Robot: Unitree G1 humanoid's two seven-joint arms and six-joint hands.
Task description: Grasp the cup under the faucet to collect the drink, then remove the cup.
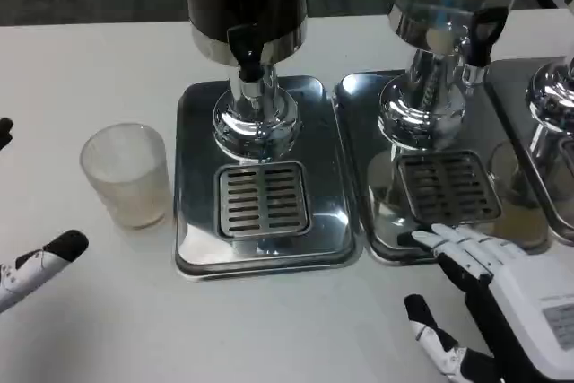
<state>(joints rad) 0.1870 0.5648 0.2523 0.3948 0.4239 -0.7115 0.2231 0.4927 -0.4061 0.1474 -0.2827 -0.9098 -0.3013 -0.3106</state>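
Here, cup (pixel 126 174) (frosted) beside dispenser tray (pixel 262 239)

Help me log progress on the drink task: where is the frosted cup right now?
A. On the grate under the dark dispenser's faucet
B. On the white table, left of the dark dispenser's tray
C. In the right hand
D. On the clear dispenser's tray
B: the cup stands on the table beside the tray, held by neither hand.

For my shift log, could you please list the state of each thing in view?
Plastic cup: upright on the table, left of the drip tray, unheld.
Dark dispenser's faucet: no drink flowing.
Left hand: open, holds nothing.
Right hand: open, fingertips at the second tray's edge.
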